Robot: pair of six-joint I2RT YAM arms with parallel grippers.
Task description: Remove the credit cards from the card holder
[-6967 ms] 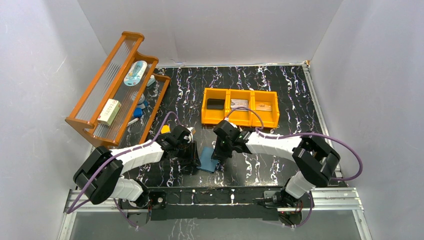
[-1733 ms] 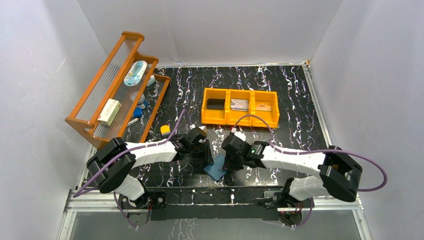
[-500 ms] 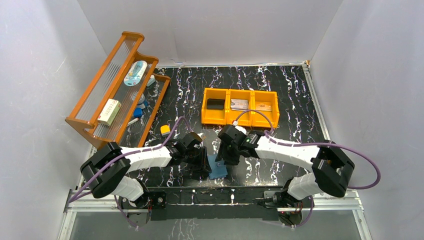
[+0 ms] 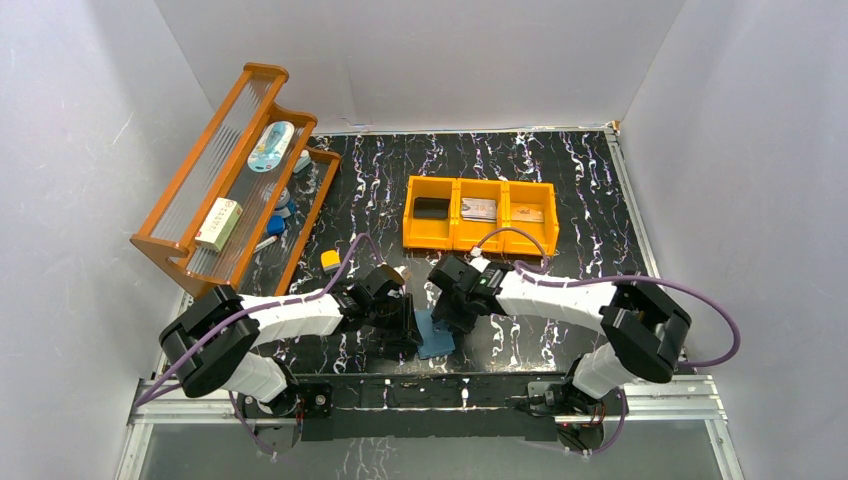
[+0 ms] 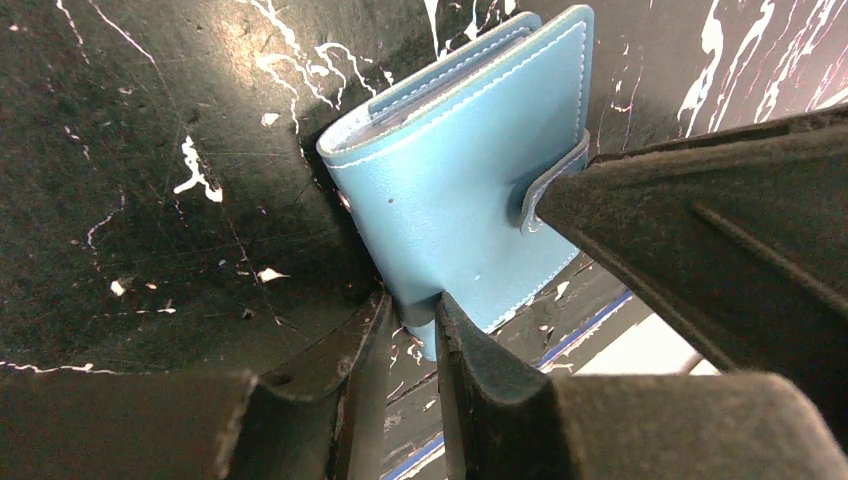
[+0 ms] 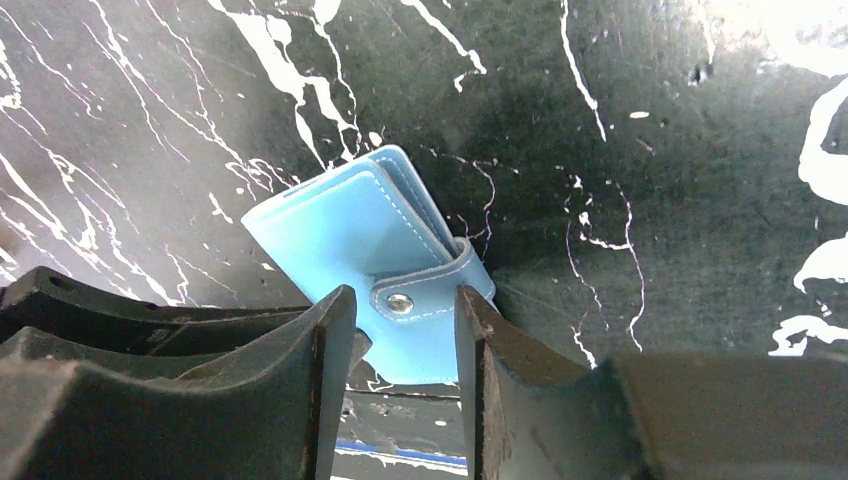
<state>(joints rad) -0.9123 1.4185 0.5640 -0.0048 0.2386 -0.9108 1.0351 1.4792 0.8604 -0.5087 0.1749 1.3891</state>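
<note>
The card holder (image 4: 438,336) is a teal-blue wallet, closed by its snap tab, lying on the black marbled table near the front edge. My left gripper (image 5: 412,305) is shut on one bottom corner of the card holder (image 5: 460,190). My right gripper (image 6: 403,300) is open, its fingers on either side of the snap tab (image 6: 415,300) with a gap on each side. From above, the left gripper (image 4: 400,326) and the right gripper (image 4: 446,314) meet over the wallet. The credit cards inside it are hidden by the closed cover.
An orange three-compartment bin (image 4: 480,243) stands behind the grippers, with a black item and two flat card-like things in it. A wooden rack (image 4: 175,250) with small items leans at the left. A small yellow-orange block (image 4: 329,260) sits near it. The table's front rail is close.
The wallet, tilted earlier, now lies squarer between the two grippers. The right wrist has drawn slightly left and back over it. The left gripper stays at the wallet's left side.
</note>
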